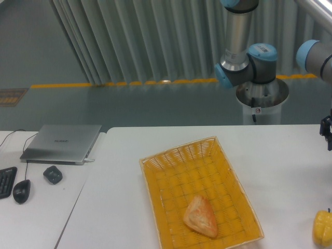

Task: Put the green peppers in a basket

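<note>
We spot the tool at the right edge, cropped, so we cannot tell its state. No green pepper in view; the basket lies left of it, holding only a pastry.

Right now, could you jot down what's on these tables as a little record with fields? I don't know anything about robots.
basket: yellow wicker tray, middle of the white table
pastry: tan triangle lying inside the basket, near its front
yellow pepper: on the table at the right edge, outside the basket, partly cut off
green pepper: not visible
gripper: dark part at the far right edge, mostly out of frame; open or shut unclear
side table: closed laptop, mouse, keyboard edge, small dark object
</note>
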Robot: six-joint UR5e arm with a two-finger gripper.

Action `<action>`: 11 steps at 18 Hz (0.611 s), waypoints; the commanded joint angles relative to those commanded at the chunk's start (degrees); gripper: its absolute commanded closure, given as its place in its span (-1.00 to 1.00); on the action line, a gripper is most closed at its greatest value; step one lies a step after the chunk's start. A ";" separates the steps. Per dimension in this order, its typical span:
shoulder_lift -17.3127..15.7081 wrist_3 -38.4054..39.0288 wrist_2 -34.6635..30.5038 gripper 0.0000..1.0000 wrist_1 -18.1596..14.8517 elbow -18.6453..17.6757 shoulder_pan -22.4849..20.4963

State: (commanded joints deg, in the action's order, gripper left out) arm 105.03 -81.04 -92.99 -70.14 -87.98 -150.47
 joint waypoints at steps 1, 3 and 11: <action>0.00 0.00 -0.09 -1.00 0.09 -0.09 -0.09; -0.09 0.00 0.17 -1.00 0.00 0.00 -1.14; -0.17 0.53 0.53 -1.00 1.76 -1.40 -4.30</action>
State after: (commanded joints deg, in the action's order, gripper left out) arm 104.85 -80.51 -92.46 -68.38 -89.38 -154.77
